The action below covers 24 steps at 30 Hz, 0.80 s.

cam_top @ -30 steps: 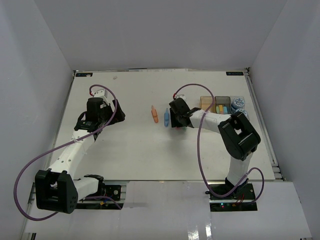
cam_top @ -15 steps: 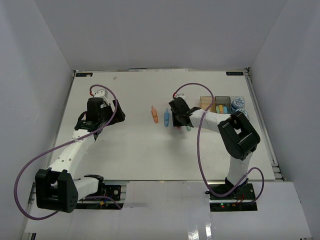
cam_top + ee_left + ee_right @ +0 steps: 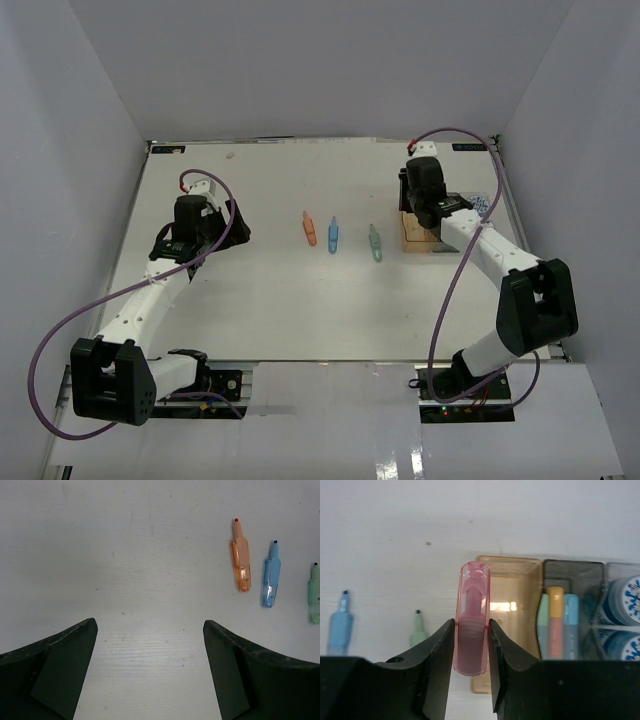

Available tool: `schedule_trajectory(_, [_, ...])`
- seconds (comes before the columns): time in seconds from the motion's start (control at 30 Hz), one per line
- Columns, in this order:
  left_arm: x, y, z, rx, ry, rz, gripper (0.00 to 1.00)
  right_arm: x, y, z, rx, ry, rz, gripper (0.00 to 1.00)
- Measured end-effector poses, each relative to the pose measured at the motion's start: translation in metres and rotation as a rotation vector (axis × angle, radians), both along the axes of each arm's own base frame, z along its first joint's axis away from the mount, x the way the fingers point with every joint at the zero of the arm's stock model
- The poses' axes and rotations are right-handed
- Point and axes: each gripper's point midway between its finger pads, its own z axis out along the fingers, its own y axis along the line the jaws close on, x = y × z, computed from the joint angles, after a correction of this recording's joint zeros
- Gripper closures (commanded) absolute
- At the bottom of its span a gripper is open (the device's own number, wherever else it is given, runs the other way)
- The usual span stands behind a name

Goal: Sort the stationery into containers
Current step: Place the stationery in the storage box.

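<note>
My right gripper [image 3: 471, 624] is shut on a pink marker [image 3: 472, 587], held above the near left edge of the amber-orange bin [image 3: 515, 587]. In the top view this gripper [image 3: 411, 200] hangs over the amber bin [image 3: 420, 236]. The smoky grey bin [image 3: 570, 572] holds mint, orange [image 3: 555, 617] and light blue markers. The clear bin [image 3: 620, 570] holds two blue-and-white tubs [image 3: 626, 600]. An orange marker [image 3: 309, 229], a blue marker [image 3: 333, 235] and a green marker [image 3: 375, 242] lie on the table mid-field. My left gripper [image 3: 150, 645] is open and empty, left of them.
The white table [image 3: 280, 290] is walled by white panels on three sides. My right arm covers most of the grey and clear bins in the top view. The three loose markers also show in the left wrist view, the orange one [image 3: 241, 560] nearest.
My right arm has swung from the loose markers in the middle to the back right, over the amber bin, with the pink marker. The green marker is now uncovered. The left arm is still.
</note>
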Motion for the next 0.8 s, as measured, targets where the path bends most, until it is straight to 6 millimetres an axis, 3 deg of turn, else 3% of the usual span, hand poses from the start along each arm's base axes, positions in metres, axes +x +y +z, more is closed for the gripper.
schedule_trajectory(0.13, [0.000,0.000,0.000,0.000,0.000,0.000,0.02,0.006,-0.050,-0.023,-0.043,0.056,-0.073,0.65])
schedule_trajectory(0.27, [0.000,0.000,0.000,0.000,0.000,0.000,0.02,0.008,-0.065,-0.049,-0.056,0.131,-0.071,0.55])
schedule_trajectory(0.43, [0.000,0.000,0.000,0.000,0.000,0.000,0.02,0.007,-0.066,-0.062,-0.063,0.168,-0.053,0.37])
schedule_trajectory(0.67, [0.000,0.000,0.000,0.000,0.000,0.000,0.02,-0.002,-0.057,-0.056,-0.046,0.172,-0.016,0.35])
schedule_trajectory(0.8, [0.000,0.000,0.000,0.000,0.000,0.000,0.02,-0.027,-0.029,-0.040,-0.013,0.133,0.059,0.35])
